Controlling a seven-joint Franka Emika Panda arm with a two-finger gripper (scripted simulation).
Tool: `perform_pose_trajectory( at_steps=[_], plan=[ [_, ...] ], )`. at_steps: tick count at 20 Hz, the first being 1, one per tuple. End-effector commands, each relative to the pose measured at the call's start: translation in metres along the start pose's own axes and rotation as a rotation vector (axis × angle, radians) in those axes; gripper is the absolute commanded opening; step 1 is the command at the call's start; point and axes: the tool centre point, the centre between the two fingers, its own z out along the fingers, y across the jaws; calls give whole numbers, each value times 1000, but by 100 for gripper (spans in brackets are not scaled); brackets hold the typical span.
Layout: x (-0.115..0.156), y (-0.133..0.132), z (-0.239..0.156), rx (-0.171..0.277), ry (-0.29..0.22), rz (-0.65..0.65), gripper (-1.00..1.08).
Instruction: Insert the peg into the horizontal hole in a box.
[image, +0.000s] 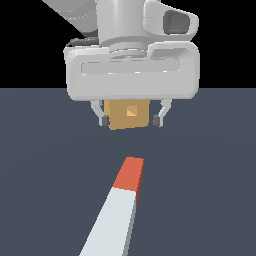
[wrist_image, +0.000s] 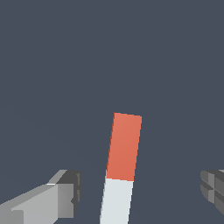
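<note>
Nearest my lens, the peg (image: 120, 210) lies flat on the counter (image: 45, 165), orange end toward the box (image: 129, 115) and its hole (image: 131, 112), while my gripper (image: 131, 120) hangs above with jaws spread empty, presumably to straddle it.

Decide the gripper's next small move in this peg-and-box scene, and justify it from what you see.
Probably lower the gripper over the peg to grasp it. Its jaws stand open and empty, the peg lies flat on the floor with its orange-red end toward the box, and the hole is unfilled.
</note>
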Motion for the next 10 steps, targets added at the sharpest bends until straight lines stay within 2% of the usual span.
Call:
perform_pose_trajectory(
  at_steps=[1, 5, 10],
  plan=[
    [-29, -3, 19, 7, -1, 37, 100],
    [-72, -9, 47, 17, 1, 90, 100],
    [-99, -14, 66, 24, 2, 126, 100]
  ],
)
